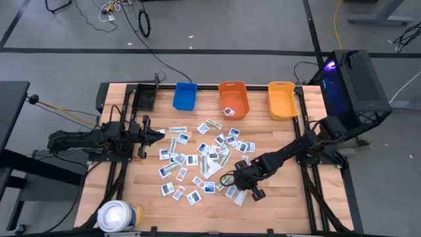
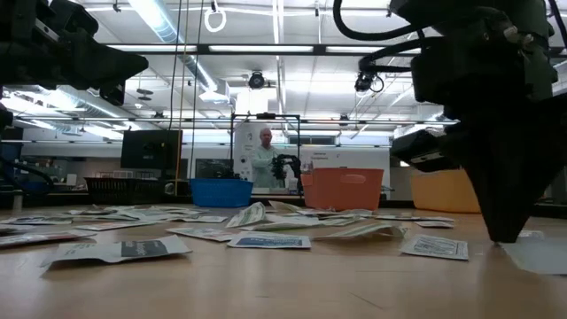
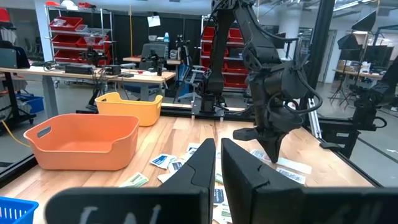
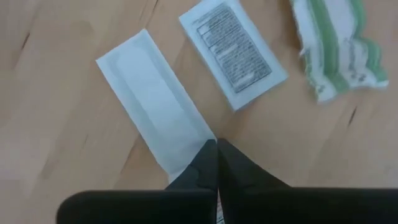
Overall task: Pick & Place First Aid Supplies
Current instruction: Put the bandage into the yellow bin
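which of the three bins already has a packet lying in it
The orange bin, the middle one of the row; a white packet lies inside it. The blue bin and yellow bin show none.

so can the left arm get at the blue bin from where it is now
Probably yes: the blue bin stands at the table's far edge on the left arm's side, with bare wood between it and the left hand, and no packets or other arm lie between.

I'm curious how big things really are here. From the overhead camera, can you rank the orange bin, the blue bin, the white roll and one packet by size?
Largest to smallest:
1. Orange bin
2. White roll, though close to the orange bin, so unsure
3. Blue bin
4. Packet, far smaller
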